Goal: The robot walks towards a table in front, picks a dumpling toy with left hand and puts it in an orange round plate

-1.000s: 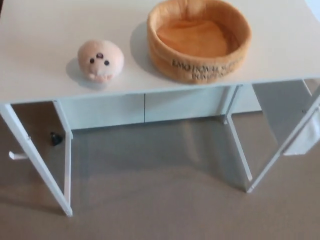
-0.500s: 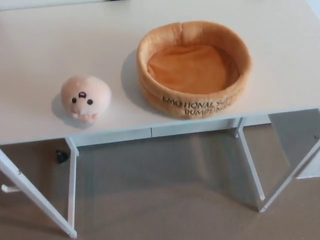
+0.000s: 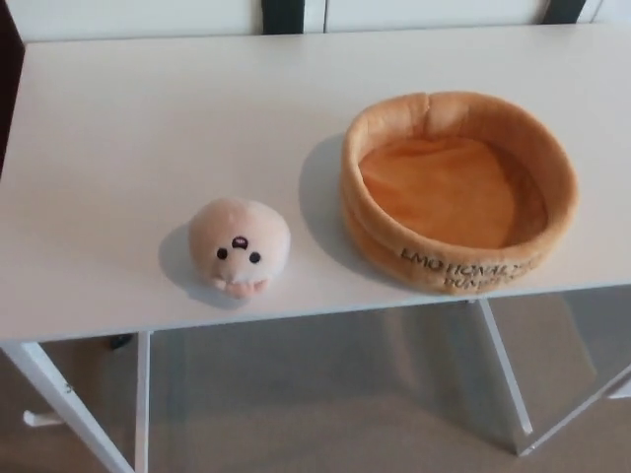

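A pale pink plush dumpling toy point(image 3: 239, 246) with a small dark-eyed face lies on the white table point(image 3: 148, 128), near its front edge and left of centre. To its right stands the orange round plush plate point(image 3: 457, 189), a soft-walled bowl with dark lettering on its front wall; nothing lies inside it. A hand's width of bare tabletop separates toy and plate. Neither of my hands nor any part of my arms shows in the head view.
The table's front edge point(image 3: 296, 317) runs across the lower part of the picture, with white legs point(image 3: 69, 404) below it over brown floor. A light wall with dark vertical strips point(image 3: 284, 14) stands behind the table's far edge.
The whole picture has shifted: the camera has come closer and tilted up, so the tabletop fills more of the view and its far edge shows. Toy and plate keep their places on the table.
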### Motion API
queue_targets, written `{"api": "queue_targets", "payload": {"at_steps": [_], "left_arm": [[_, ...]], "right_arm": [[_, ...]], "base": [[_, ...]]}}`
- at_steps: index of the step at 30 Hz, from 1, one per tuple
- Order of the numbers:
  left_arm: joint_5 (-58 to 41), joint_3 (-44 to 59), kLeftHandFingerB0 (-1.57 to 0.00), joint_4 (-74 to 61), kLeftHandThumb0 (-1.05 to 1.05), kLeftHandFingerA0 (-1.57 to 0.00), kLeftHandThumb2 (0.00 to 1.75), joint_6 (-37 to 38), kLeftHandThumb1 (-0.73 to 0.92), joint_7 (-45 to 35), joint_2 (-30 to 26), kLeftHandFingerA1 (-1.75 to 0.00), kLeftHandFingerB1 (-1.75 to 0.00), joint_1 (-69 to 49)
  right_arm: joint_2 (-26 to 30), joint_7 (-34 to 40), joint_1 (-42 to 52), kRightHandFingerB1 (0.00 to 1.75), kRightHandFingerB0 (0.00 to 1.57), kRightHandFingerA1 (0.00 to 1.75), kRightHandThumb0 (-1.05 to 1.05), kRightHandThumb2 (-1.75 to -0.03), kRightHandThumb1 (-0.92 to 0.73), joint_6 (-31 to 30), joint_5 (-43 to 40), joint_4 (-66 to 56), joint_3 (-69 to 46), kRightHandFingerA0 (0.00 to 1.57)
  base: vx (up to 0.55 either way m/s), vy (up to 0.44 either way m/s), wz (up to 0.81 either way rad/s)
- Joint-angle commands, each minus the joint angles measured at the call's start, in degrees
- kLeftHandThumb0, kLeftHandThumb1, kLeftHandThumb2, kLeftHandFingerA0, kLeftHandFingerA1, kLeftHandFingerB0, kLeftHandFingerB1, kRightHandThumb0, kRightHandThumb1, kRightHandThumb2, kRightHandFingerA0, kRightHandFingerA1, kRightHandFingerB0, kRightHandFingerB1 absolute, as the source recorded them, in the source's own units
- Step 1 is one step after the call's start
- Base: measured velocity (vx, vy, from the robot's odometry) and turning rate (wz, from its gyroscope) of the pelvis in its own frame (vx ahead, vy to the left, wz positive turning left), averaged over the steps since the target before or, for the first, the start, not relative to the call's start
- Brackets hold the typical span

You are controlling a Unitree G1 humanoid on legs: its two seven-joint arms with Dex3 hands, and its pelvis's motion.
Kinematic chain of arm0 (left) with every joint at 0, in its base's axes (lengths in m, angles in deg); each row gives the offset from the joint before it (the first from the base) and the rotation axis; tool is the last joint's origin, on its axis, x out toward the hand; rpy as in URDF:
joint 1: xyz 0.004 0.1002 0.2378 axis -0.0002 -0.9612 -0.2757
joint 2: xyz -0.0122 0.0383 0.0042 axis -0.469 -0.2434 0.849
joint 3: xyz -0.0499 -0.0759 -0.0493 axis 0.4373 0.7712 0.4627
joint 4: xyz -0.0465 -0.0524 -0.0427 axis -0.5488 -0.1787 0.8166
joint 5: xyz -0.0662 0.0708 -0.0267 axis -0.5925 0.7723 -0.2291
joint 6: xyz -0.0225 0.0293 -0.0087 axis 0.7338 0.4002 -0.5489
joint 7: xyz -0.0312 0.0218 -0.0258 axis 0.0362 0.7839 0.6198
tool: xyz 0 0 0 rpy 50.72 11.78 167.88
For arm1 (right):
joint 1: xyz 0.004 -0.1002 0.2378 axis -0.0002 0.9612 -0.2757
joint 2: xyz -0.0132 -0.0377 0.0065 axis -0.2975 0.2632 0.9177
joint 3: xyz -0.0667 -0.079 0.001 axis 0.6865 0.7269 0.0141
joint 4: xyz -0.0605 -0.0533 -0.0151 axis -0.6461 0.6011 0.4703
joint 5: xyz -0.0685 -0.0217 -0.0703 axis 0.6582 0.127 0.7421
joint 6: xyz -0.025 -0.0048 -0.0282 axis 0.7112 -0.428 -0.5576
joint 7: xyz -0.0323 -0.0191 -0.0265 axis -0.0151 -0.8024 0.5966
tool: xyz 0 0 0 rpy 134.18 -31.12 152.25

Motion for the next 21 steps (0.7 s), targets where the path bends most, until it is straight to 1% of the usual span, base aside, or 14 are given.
{"api": "queue_targets", "payload": {"at_steps": [1, 5, 7, 9, 10, 13, 14, 15, 16, 17, 18, 21], "left_arm": [[0.7, -0.3, -0.39, 0.0, -0.39, -0.56, 0.60, 1.2, 0.68, 0.0, -0.4, -0.40, -0.34, -1.1], [0.3, 0.1, -0.40, 0.2, -0.36, -0.57, 0.60, 1.4, 0.67, 0.1, 0.2, -0.40, -0.35, -2.7], [0.4, -0.1, -0.40, 0.2, -0.36, -0.57, 0.60, 1.6, 0.69, -0.4, 0.4, -0.40, -0.34, -3.1], [0.5, -0.1, -0.39, 0.6, -0.35, -0.54, 0.61, 0.8, 0.69, -0.2, 0.8, -0.40, -0.34, -2.3], [0.6, -0.1, -0.37, 0.6, -0.38, -0.53, 0.61, 0.6, 0.69, -0.2, 0.9, -0.40, -0.34, -2.0], [0.5, -0.1, -0.36, 0.5, -0.38, -0.54, 0.60, 0.8, 0.68, 0.1, 0.9, -0.40, -0.33, -2.1], [0.7, -0.2, -0.35, 0.7, -0.38, -0.59, 0.60, 0.8, 0.67, 0.4, 0.7, -0.41, -0.33, -1.9], [0.8, -0.2, -0.35, 0.7, -0.38, -0.59, 0.60, 0.7, 0.67, 0.6, 0.6, -0.41, -0.33, -1.8], [1.0, -0.4, -0.29, 0.5, -0.47, -0.58, 0.78, 0.9, 0.55, 0.8, 0.5, -0.54, -0.43, -1.9], [1.0, -0.5, -0.29, 0.4, -0.47, -0.58, 0.78, 0.9, 0.55, 0.9, 0.5, -0.54, -0.43, -1.9], [1.0, -0.5, -0.30, 0.2, -0.36, -0.69, 0.62, 0.5, 0.68, 1.0, 0.6, -0.44, -0.32, -1.6], [1.2, -0.7, -0.31, 0.1, -0.35, -0.68, 0.61, 0.3, 0.69, 1.1, 0.6, -0.43, -0.32, -0.8]], "right_arm": [[0.6, 0.4, 1.1, 0.40, 0.52, 0.47, -0.39, -0.61, -0.69, 0.3, -0.2, 0.1, -0.5, 0.64], [0.9, 0.5, 3.0, 0.40, 0.53, 0.49, -0.39, -0.61, -0.69, 0.6, 0.2, 0.0, -0.1, 0.65], [1.0, 1.1, 3.6, 0.39, 0.53, 0.53, -0.39, -0.61, -0.69, 0.8, 0.2, 0.3, -0.2, 0.69], [1.2, 1.0, 3.0, 0.39, 0.53, 0.51, -0.41, -0.62, -0.70, 0.6, 0.6, 0.3, 0.2, 0.69], [1.2, 1.0, 2.7, 0.40, 0.53, 0.50, -0.40, -0.62, -0.70, 0.5, 0.6, 0.3, 0.2, 0.68], [1.1, 1.2, 3.0, 0.40, 0.53, 0.48, -0.39, -0.61, -0.69, 1.2, -0.1, 0.4, -0.5, 0.67], [0.9, 1.2, 2.8, 0.40, 0.55, 0.47, -0.37, -0.61, -0.68, 1.0, 0.1, 0.4, -0.4, 0.67], [0.8, 1.2, 2.7, 0.40, 0.55, 0.47, -0.37, -0.61, -0.68, 0.9, 0.1, 0.4, -0.3, 0.67], [0.7, 1.4, 2.8, 0.40, 0.55, 0.50, -0.38, -0.61, -0.67, 0.6, 0.2, 0.5, -0.3, 0.70], [0.7, 1.5, 2.8, 0.40, 0.55, 0.50, -0.38, -0.61, -0.67, 0.5, 0.2, 0.6, -0.3, 0.70], [0.7, 1.3, 2.8, 0.40, 0.55, 0.52, -0.39, -0.61, -0.68, 0.5, 0.0, 0.4, -0.5, 0.69], [0.7, 1.2, 2.4, 0.40, 0.54, 0.51, -0.39, -0.61, -0.68, 0.6, -0.2, 0.3, -0.7, 0.69]], "base": [[0.09, -0.019, 0.06], [0.11, -0.083, 0.08], [0.09, -0.102, -0.03], [0.05, -0.045, -0.05], [0.00, 0.000, 0.00], [0.02, 0.096, -0.13], [0.02, 0.184, -0.09], [-0.05, 0.226, -0.14], [-0.01, 0.325, -0.19], [0.07, 0.172, -0.21], [0.07, 0.152, -0.15], [0.06, 0.151, -0.02]]}}
